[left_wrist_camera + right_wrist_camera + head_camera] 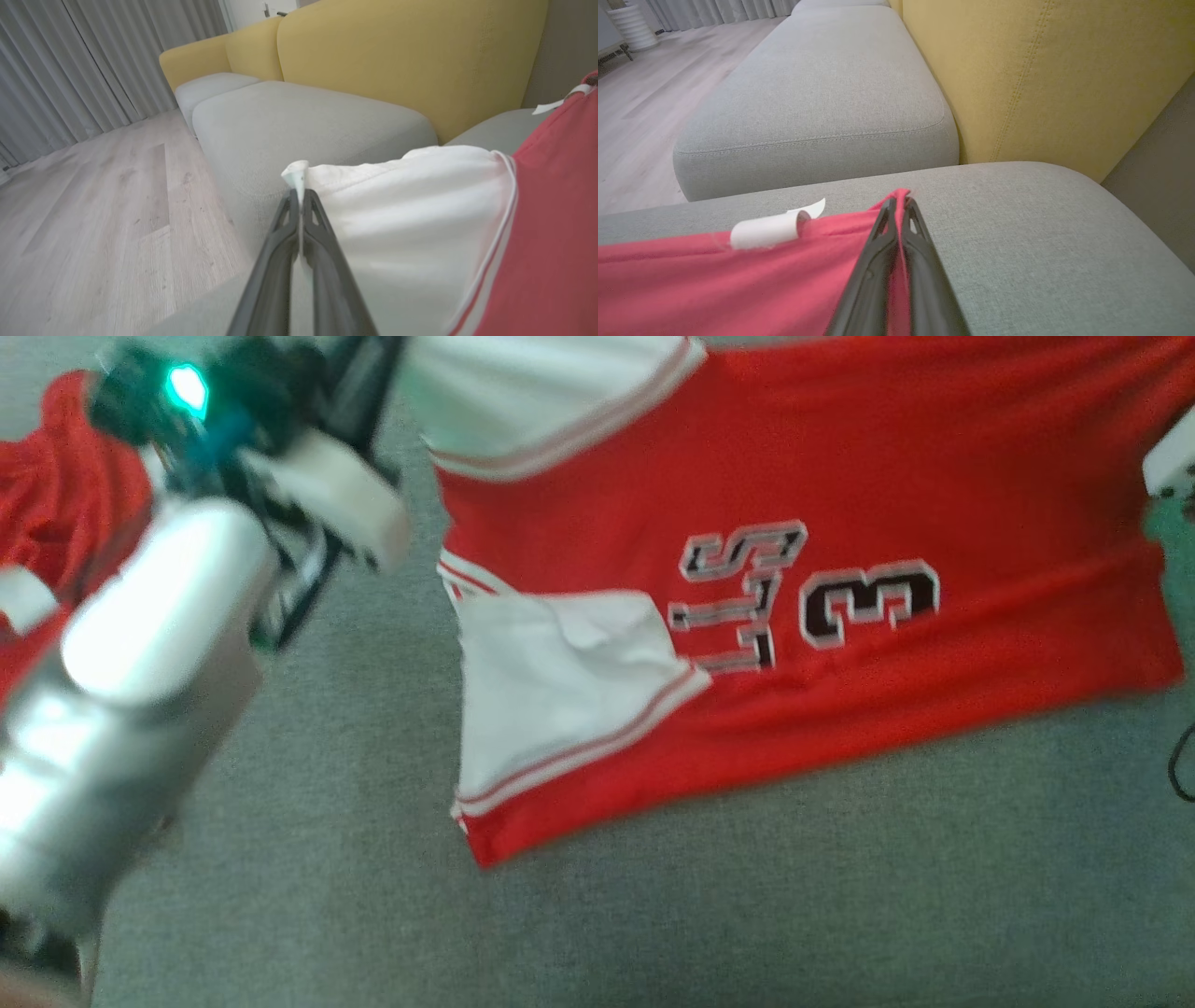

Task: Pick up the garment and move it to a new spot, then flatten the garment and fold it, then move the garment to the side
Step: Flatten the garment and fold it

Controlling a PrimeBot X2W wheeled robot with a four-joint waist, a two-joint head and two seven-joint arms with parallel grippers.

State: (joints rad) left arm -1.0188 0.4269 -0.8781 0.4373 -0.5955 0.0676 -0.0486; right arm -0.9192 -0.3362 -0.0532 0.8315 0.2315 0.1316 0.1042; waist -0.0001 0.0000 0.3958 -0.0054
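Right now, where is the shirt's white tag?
In the right wrist view, the white tag curls at the edge of the red shirt, just left of the right tool, on the grey cushion.

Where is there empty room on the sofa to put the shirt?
The next grey cushion, between yellow backrest and floor, is bare. So is the grey strip below the jersey. Crowded upper left: the left arm and more red cloth.
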